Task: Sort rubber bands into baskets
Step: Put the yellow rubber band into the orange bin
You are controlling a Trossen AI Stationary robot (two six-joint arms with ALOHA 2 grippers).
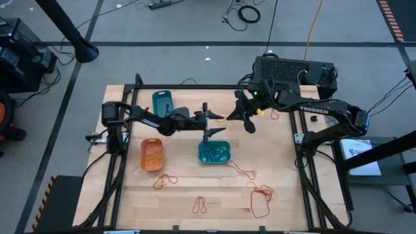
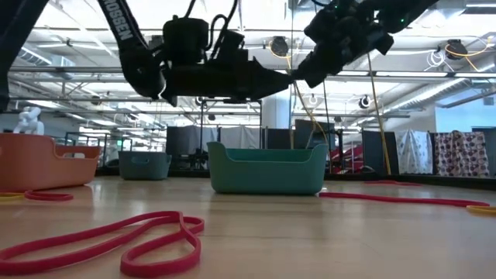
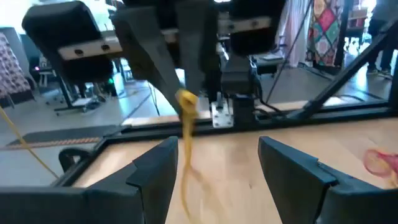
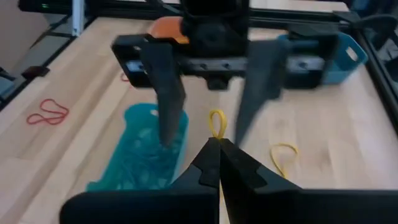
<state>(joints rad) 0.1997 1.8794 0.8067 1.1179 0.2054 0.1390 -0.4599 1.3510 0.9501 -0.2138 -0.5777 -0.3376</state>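
My right pincer (image 4: 219, 163) pinches a yellow rubber band (image 4: 216, 123); my left pincer (image 3: 214, 162), partly open and empty, must take it for the orange basket (image 1: 151, 155).

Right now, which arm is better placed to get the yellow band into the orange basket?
Probably left: its open gripper faces the yellow band pinched by the right gripper, and is nearer the orange basket.

Overhead, table-level, two wrist views

Wooden table (image 1: 279, 195), black box (image 1: 292, 70)
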